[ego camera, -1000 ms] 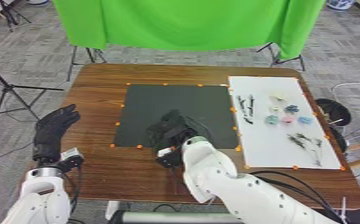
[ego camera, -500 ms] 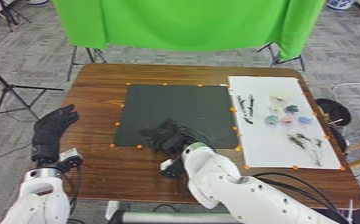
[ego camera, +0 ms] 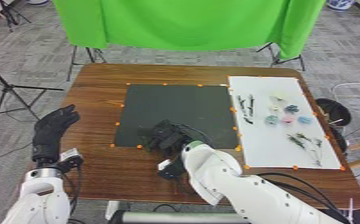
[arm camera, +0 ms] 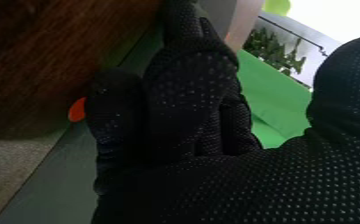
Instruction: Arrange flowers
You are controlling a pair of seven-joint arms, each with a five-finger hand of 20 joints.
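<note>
Over the near edge of the dark mat (ego camera: pixel 181 102), the right hand (ego camera: pixel 165 136) is held, fingers pressed together, thumb set apart. Left of the mat, the left hand (ego camera: pixel 56 122) is positioned with fingers extended. Right of it, flower heads (ego camera: pixel 287 119) and sprigs (ego camera: pixel 299 142) are laid on a white sheet (ego camera: pixel 265 152).

Table (ego camera: pixel 92 100): brown wood
Floor (ego camera: pixel 16 55): streaky grey carpet
Cloth (ego camera: pixel 185 25): bright green, hung beyond the table
Stand (ego camera: pixel 8 86): black, off left
</note>
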